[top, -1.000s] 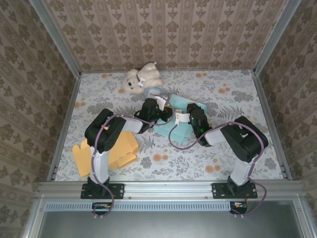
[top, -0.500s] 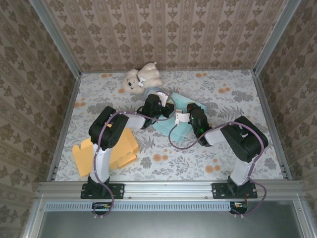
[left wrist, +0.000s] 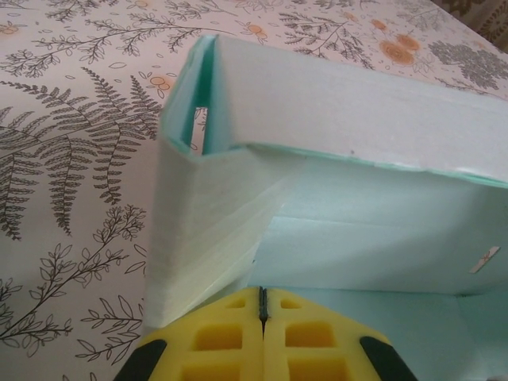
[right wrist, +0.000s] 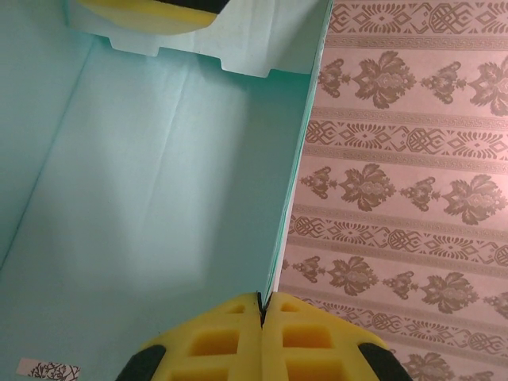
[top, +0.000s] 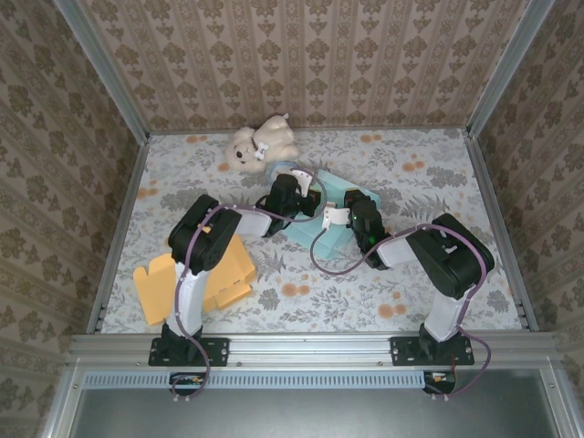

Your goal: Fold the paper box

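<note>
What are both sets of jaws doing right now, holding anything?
Left gripper: jaws shut at the teal paper box; whether they pinch it cannot be told.
Right gripper: jaws shut on that box's wall edge.

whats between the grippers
The inside of the teal paper box: in the right wrist view, left gripper at its far wall, right gripper at its near wall.

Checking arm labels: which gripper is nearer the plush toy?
Left. The left gripper is at the teal paper box on the side toward the plush toy; the right gripper pinches the box farther right.
</note>
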Motion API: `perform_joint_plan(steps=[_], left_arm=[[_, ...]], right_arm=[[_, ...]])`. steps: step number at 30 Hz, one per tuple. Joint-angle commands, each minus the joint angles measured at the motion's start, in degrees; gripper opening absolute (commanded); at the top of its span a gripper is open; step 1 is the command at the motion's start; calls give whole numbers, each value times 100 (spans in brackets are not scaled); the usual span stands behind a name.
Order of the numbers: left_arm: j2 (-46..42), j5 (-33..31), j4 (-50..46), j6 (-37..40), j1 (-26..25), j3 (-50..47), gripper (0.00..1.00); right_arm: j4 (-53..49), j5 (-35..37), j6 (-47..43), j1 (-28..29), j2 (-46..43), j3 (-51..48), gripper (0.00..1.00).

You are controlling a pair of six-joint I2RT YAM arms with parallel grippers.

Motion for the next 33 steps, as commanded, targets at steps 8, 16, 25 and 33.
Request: perform_joint_plan(steps=[8,16,25,33], left_arm=[[-139,36,73,-175,-50,-101,6],[-954,2056,1051,-326,945,-1374,14],[-529,3660,2061,-771,1490,-1303,31],[-10,3216,753,-247,1252,-299,37]], right_arm=[[-1239,-502,323,117,130,-193,0],[-1427,-582,421,98,12,-158,0],[-1548,-639,481,89,-28,-134,0],[-1568,-671,497,89,-25,-123,0]])
